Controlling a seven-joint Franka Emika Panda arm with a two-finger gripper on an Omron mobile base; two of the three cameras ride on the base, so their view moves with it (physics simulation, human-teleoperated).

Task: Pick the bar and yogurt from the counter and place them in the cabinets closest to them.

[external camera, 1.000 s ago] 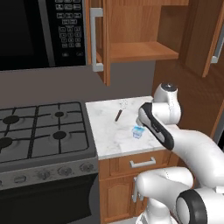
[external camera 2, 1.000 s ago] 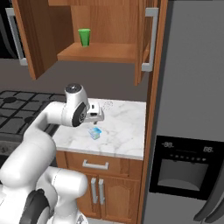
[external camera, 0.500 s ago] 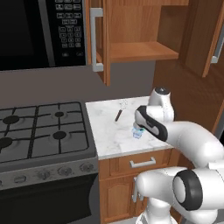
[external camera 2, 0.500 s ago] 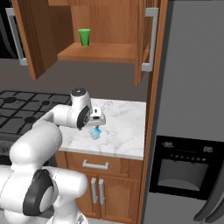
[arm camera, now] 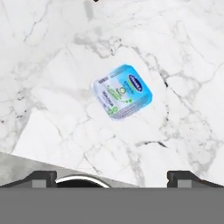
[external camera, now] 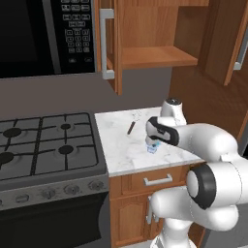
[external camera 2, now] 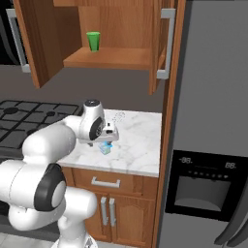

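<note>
Directly over the yogurt (arm camera: 122,91) hung the gripper (external camera 2: 107,137), its jaws spread wide and grasping nothing. Seen from the hand camera, the two dark fingertips (arm camera: 40,176) stood far apart near the lower edge, and the little cup sat between their lines, further up the view, with bare marble all around it. Its printed blue and white lid faced the lens, turned at a slant.

From the left base camera the yogurt (external camera: 152,147) stood upright on the counter (external camera: 121,150), near the front edge of the white slab and just below the dark end of the hand. A thin dark brown stick (external camera: 131,127) lay on the marble behind the yogurt, toward the wall and a little toward the stove (external camera: 46,145), well apart from the cup. The stove adjoined the counter on the side away from the refrigerator (external camera 2: 213,121).

From the right base camera the yogurt (external camera 2: 104,148) showed as a pale blue spot right under the gripper, with a narrow gap between cup and hand. Above the yogurt the cabinets (external camera 2: 104,46) stood with doors swung outward, long grey handles (external camera 2: 167,43) on them. A green cup (external camera 2: 93,41) stood on the wooden shelf inside, above the yogurt and toward the stove side. The microwave (external camera: 46,36) hung over the stove, beside the cabinets (external camera: 155,43).
</note>
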